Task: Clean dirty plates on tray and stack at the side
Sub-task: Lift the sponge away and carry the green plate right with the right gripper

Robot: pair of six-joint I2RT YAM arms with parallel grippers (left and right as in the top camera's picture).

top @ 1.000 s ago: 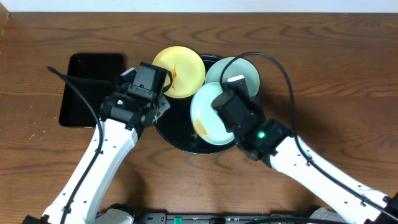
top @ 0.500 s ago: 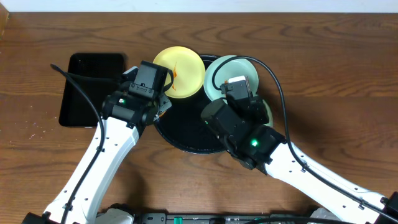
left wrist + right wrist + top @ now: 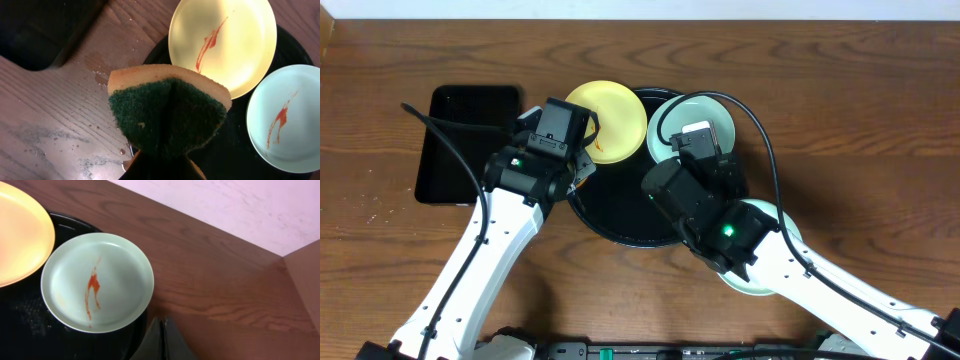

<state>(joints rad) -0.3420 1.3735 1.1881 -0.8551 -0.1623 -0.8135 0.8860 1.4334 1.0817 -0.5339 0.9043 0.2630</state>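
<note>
light blue plate (image 3: 745, 284) has moved off the tray (image 3: 620, 232) onto the near-right worktop (image 3: 880, 150), starting the stack. right claw (image 3: 162, 340) closed on nothing; left claw (image 3: 162, 165) pinches sponge (image 3: 167, 110) by yellow plate (image 3: 222, 45), ready to scrub.

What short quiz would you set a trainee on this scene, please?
1. True or false: the left gripper holds a sponge.
2. How many plates lie wholly off the round black tray? A) none B) one C) two
3. Fill in: the light blue plate on the tray bears a red-orange ____ in its middle.
Key: 1 true. 2 B, the pale plate on the wooden table. 3 smear.
</note>
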